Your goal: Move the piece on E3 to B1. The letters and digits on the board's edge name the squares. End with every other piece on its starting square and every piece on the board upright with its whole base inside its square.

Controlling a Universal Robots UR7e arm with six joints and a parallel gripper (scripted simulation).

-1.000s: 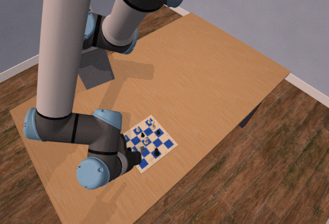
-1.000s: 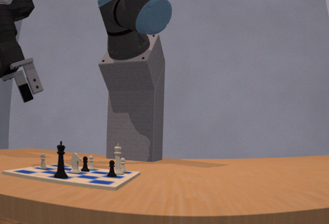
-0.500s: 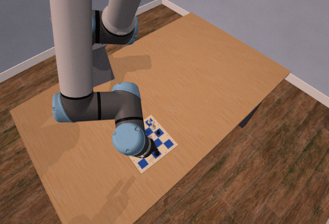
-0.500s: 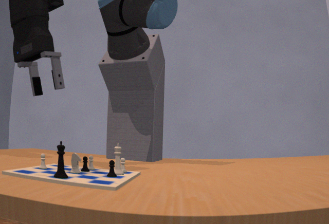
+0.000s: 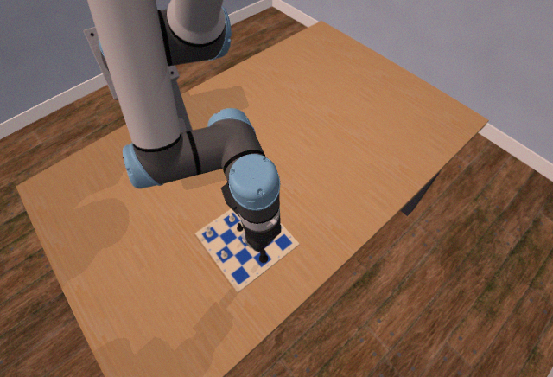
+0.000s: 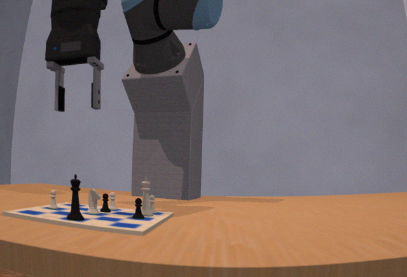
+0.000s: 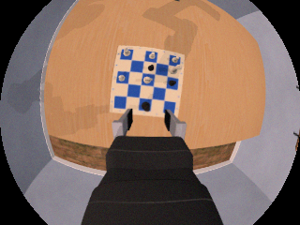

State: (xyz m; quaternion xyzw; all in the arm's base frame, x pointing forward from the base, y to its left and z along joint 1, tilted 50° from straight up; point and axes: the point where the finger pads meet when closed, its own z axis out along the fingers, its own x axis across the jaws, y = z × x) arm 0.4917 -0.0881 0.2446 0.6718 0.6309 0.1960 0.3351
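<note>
A small blue-and-cream chessboard [image 6: 88, 216] lies on the wooden table; it also shows in the top view [image 5: 246, 247] and in the wrist view [image 7: 148, 82]. On it stand a tall black king [image 6: 75, 198], a white knight [image 6: 93, 201], two black pawns [image 6: 105, 202] [image 6: 138, 208], a tall white piece [image 6: 145, 195] and several white pawns. All stand upright. The edge letters are too small to read. My gripper [image 6: 78, 103] is open and empty, pointing down, high above the board's left part. In the wrist view the fingers frame the board's near edge.
The arm's grey pedestal [image 6: 167, 129] stands behind the board. The arm's wrist and gripper [image 5: 250, 185] hang over the board and hide part of it in the top view. The table's front edge [image 6: 197, 257] is close to the board.
</note>
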